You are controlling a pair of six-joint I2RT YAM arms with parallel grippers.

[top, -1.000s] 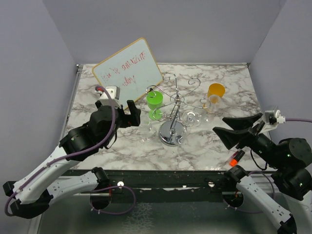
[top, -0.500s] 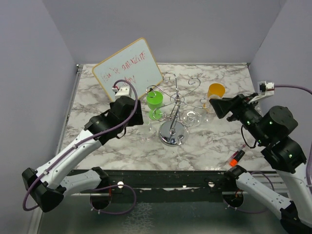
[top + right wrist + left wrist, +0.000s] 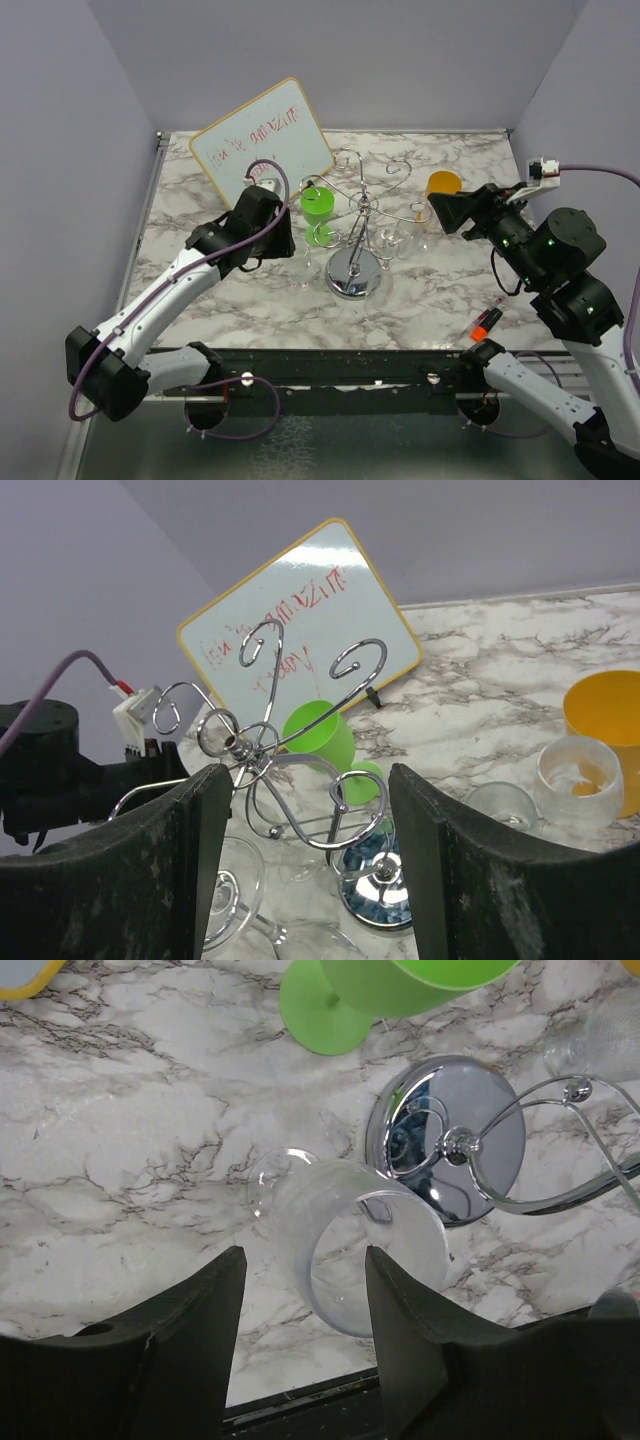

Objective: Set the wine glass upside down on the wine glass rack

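Note:
The chrome wine glass rack (image 3: pixel 357 215) stands mid-table on its round mirrored base (image 3: pixel 445 1140). A clear wine glass (image 3: pixel 300 268) stands just left of that base. In the left wrist view the glass (image 3: pixel 352 1252) lies just beyond and between my open fingers. My left gripper (image 3: pixel 283 235) hovers over it, open and empty; it also shows in the left wrist view (image 3: pixel 305 1262). My right gripper (image 3: pixel 442 209) is open and empty to the right of the rack. It faces the rack's scroll arms (image 3: pixel 300 780).
A green glass (image 3: pixel 318 205) stands behind the clear one. A whiteboard (image 3: pixel 262 148) is at the back left. An orange cup (image 3: pixel 443 185) and a small clear glass (image 3: pixel 575 775) are at the right. Another clear glass (image 3: pixel 395 243) is by the rack. A red marker (image 3: pixel 485 322) lies at the front right.
My left gripper has come down toward the clear glass. My right gripper swung toward the back of the table, with little movement in the last half second.

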